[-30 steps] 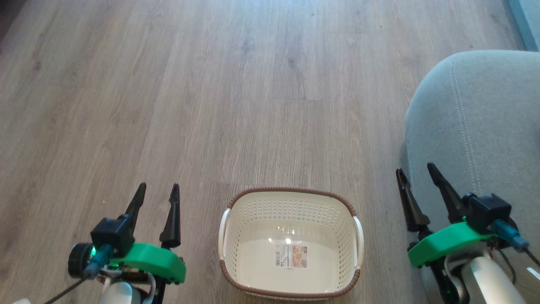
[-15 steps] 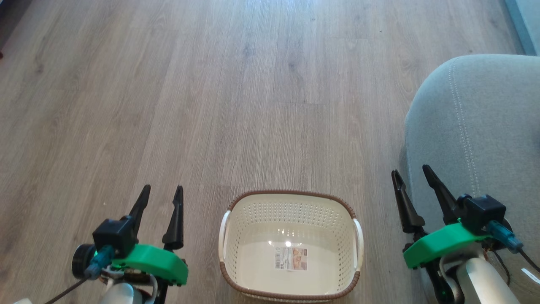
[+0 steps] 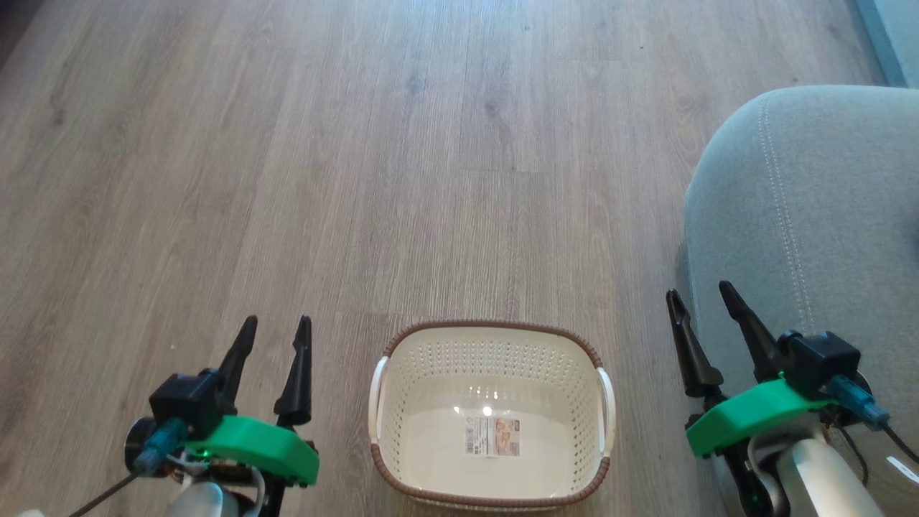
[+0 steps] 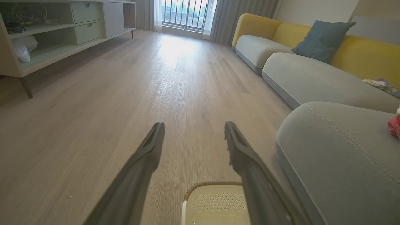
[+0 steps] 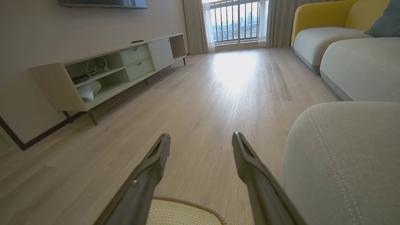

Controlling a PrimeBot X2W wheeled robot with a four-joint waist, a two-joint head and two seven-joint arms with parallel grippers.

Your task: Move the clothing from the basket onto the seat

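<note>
Your left gripper (image 3: 276, 327) and right gripper (image 3: 698, 291) are moving and starting to close, still wide, empty; the basket (image 3: 488, 324) sits bare; red clothing (image 4: 394, 126) lies on the seat (image 3: 826, 215); likely done.

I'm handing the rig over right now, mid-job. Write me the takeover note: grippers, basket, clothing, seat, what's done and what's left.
Left gripper: open, empty, over the floor left of the basket.
Right gripper: open, empty, at the edge of the seat, right of the basket.
Basket: on the floor between the grippers, no clothing in it, just a label on its bottom.
Clothing: a bit of red fabric lies on the seat; too little shows to count garments.
Done: basket looks emptied.
Left: confirm all the clothing is on the seat.
</note>
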